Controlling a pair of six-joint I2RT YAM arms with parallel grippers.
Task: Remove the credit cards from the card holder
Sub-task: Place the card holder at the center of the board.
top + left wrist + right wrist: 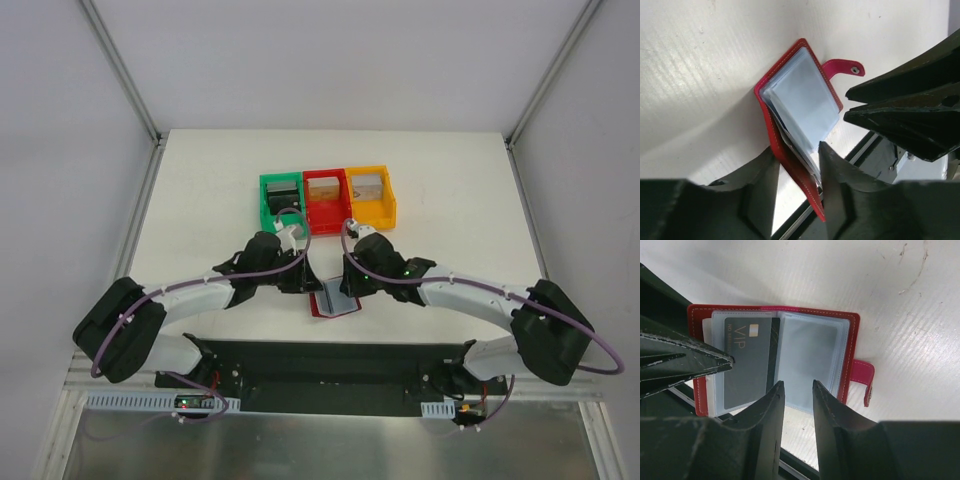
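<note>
At the near edge of the table, the open card holder is straddled by the part-open left gripper, 1 grey credit card nearest it, while the right gripper is held slightly parted, empty.

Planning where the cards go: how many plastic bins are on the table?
3, side by side in a row: green bin on the left, red bin in the middle, orange bin on the right. None seems hidden.
</note>
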